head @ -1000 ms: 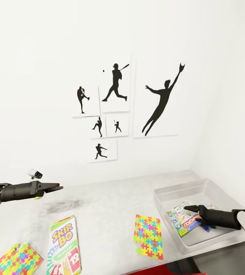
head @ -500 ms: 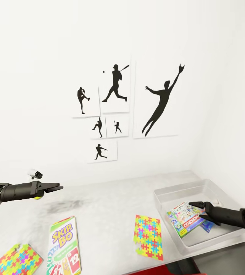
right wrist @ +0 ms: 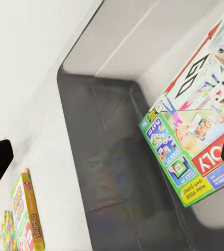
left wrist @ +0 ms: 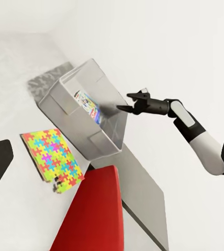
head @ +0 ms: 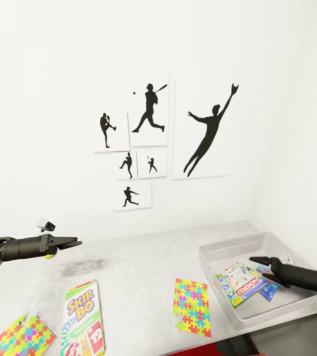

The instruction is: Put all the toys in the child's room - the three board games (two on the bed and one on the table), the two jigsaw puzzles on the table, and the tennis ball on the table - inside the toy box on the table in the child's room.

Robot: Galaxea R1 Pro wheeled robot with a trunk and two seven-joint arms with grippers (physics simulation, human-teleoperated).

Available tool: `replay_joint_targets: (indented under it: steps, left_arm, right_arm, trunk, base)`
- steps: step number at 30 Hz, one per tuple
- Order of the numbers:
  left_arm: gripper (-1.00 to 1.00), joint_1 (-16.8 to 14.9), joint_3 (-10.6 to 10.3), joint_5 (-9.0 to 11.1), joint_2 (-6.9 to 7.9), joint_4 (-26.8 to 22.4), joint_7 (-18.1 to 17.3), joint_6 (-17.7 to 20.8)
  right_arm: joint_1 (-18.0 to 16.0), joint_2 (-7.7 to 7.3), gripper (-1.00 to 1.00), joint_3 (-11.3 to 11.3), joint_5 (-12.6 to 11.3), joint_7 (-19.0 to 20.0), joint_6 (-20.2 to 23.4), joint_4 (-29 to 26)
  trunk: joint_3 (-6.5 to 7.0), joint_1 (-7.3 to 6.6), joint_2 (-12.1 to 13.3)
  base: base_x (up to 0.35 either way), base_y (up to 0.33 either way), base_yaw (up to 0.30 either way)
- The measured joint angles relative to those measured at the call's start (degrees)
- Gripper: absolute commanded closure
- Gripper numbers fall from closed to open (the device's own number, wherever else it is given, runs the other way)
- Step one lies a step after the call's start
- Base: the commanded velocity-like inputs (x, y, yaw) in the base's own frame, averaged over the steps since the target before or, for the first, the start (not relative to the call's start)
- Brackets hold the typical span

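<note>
The long light grey surface (head: 138, 267) runs under a white wall hung with black sports-silhouette posters (head: 205, 131). At its right end sits the shallow light grey rectangular toy box (head: 217, 252), and inside it lies a flat white-green Monopoly board game box (head: 240, 287) with a red band, partly overlapping a second, bluish flat box (head: 269, 289) beneath it (too little of that one shows to read it). The right tool (head: 257, 260) hovers above the toy box's interior, just over the Monopoly box, its black fingers spread apart and empty; the right wrist view looks down on the same printed lid (right wrist: 196, 141) with a dark fingertip at each edge of the picture.

On the open surface, a multicolour jigsaw puzzle slab (head: 192, 305) lies near the toy box. Further left rests the green-white Skip-Bo game box (head: 83, 319), and a second multicolour puzzle slab (head: 18, 336) lies at the near left corner.

The left tool (head: 72, 243) is held above the surface at the far left, well apart from the toy box, and I cannot tell whether its fingers are parted. A small yellow-green tennis ball (head: 48, 255) peeks out just beneath that arm.
</note>
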Motion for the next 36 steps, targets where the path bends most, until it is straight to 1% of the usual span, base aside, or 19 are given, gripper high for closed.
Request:
replay_joint_targets:
  steps: [9,17,22,29,36]
  left_arm:
    - [-1.00,0.00,0.00,0.00,0.03,0.00,0.00,0.00]
    - [-1.00,0.00,0.00,0.00,0.03,0.01,0.00,0.00]
    - [-1.00,0.00,0.00,0.00,0.04,0.01,0.00,0.00]
    - [-1.00,0.00,0.00,-0.06,0.05,0.01,0.00,0.00]
    - [-1.00,0.00,0.00,-0.08,0.05,0.02,0.00,0.00]
  right_arm:
    - [-0.94,-0.73,-1.00,-0.54,0.19,-0.40,0.00,0.12]
    - [-4.64,-1.08,-1.00,-0.58,0.37,-1.33,0.01,1.28]
    - [-6.73,-1.12,-1.00,-0.62,0.39,-3.76,0.01,2.36]
    - [-8.67,-1.11,-1.00,-0.69,0.21,-9.21,0.01,3.67]
    - [-9.02,-1.11,-1.00,-0.72,0.09,-11.14,0.01,4.08]
  trunk:
    - [0.00,0.00,0.00]
    - [0.01,0.00,0.00]
    - [0.01,0.00,0.00]
    - [0.01,0.00,0.00]
    - [0.01,0.00,0.00]
  base:
    - [0.000,0.000,0.000]
    - [0.000,0.000,0.000]
    - [0.000,0.000,0.000]
    - [0.000,0.000,0.000]
    - [0.000,0.000,0.000]
